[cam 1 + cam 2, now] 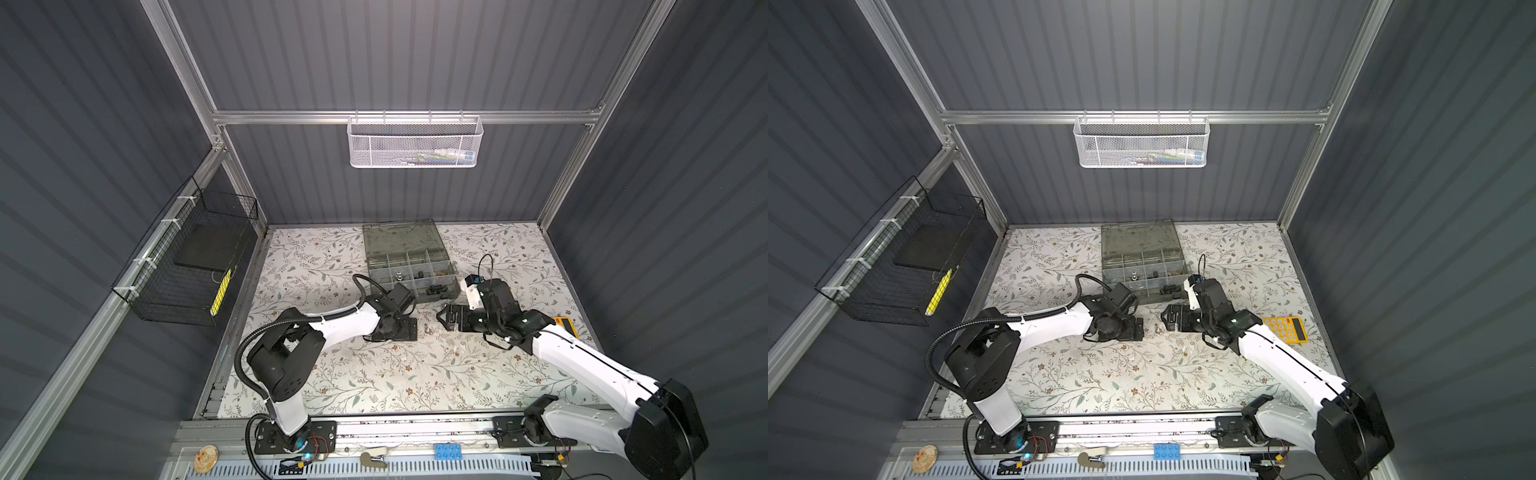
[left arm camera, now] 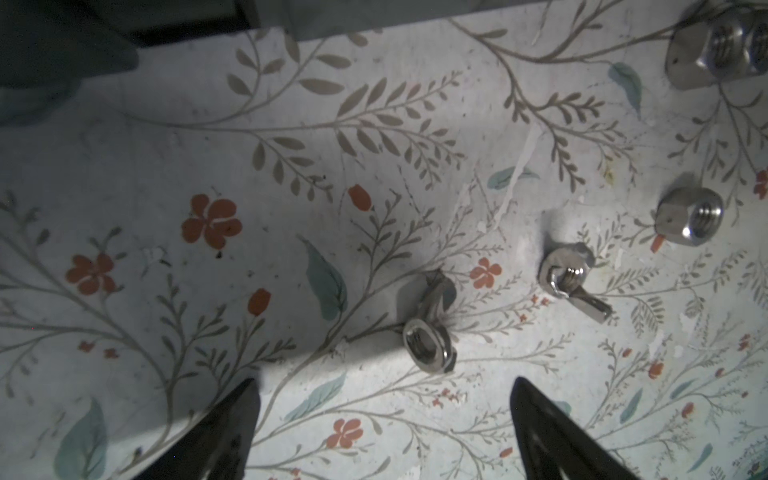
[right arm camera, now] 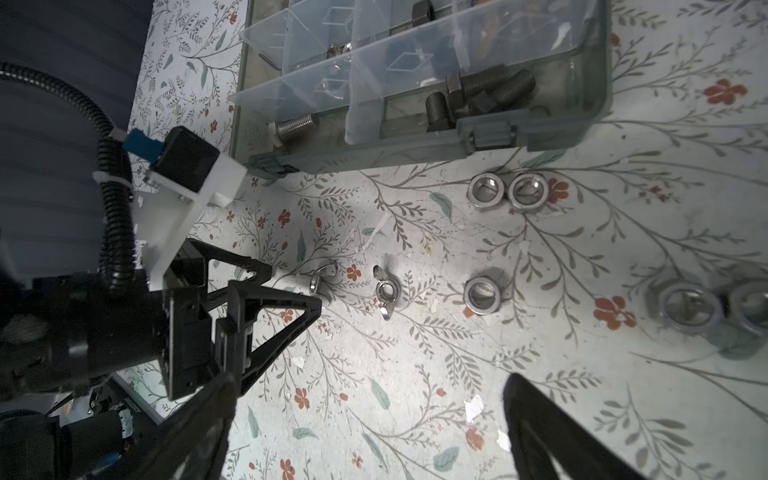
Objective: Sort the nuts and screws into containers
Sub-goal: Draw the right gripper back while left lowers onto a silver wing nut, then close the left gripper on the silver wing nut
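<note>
My left gripper (image 2: pixel 384 390) stands open and low over the floral table. A silver wing nut (image 2: pixel 428 332) lies just beyond its fingertips, not between them. A second wing nut (image 2: pixel 569 278) and a hex nut (image 2: pixel 690 216) lie farther on. My right gripper (image 3: pixel 370 386) is open and holds nothing. It faces the left gripper (image 3: pixel 295 289) across both wing nuts (image 3: pixel 384 291). Several silver hex nuts (image 3: pixel 484 191) lie loose near the organiser case (image 3: pixel 590 104). Its containers hold black bolts (image 3: pixel 478 91) and a silver bolt (image 3: pixel 291 124). In both top views the grippers (image 1: pixel 415 330) (image 1: pixel 441 318) meet in front of the case (image 1: pixel 411 266).
A yellow calculator (image 1: pixel 1285 328) lies on the table by the right arm. A white mesh basket (image 1: pixel 415 141) hangs on the back rail. A black wire basket (image 1: pixel 187 257) hangs on the left wall. The case's lid (image 1: pixel 399 237) lies open toward the back.
</note>
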Tool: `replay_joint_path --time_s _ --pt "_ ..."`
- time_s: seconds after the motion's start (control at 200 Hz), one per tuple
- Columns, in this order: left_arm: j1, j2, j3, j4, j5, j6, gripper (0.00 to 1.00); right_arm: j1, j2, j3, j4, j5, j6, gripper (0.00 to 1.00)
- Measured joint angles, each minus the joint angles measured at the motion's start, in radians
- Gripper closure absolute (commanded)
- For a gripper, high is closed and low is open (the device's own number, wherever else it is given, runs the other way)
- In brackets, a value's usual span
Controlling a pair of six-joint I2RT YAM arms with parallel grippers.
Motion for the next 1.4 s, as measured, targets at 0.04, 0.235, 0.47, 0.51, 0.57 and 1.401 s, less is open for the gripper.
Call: replay_joint_path --time_s 0.04,0.235,0.47,0.51,0.57,1.401 --pt "-0.007 0.012 0.013 -0.002 -0.011 -0.006 0.15 0.0 -0.015 -0.008 -0.005 -0.006 -0.004 0.01" --pt "-0.022 0.06 0.063 -0.01 -0.06 -0.028 0.29 0.0 -0.083 -0.049 -0.013 -0.027 -0.019 0.01" --pt "-0.028 0.06 0.064 -0.014 -0.097 -0.04 0.39 0.0 -0.096 -0.076 -0.014 -0.056 -0.021 0.01" --pt "-0.029 0.06 0.065 -0.016 -0.103 -0.04 0.42 0.0 -0.096 -0.077 -0.013 -0.056 -0.022 0.01" --pt "-0.033 0.061 0.07 -0.021 -0.107 -0.04 0.44 0.0 -0.096 -0.079 -0.013 -0.056 -0.022 0.01" --pt "-0.064 0.131 0.132 -0.072 -0.138 -0.017 0.8 -0.001 -0.076 -0.079 -0.019 -0.031 -0.043 0.01"
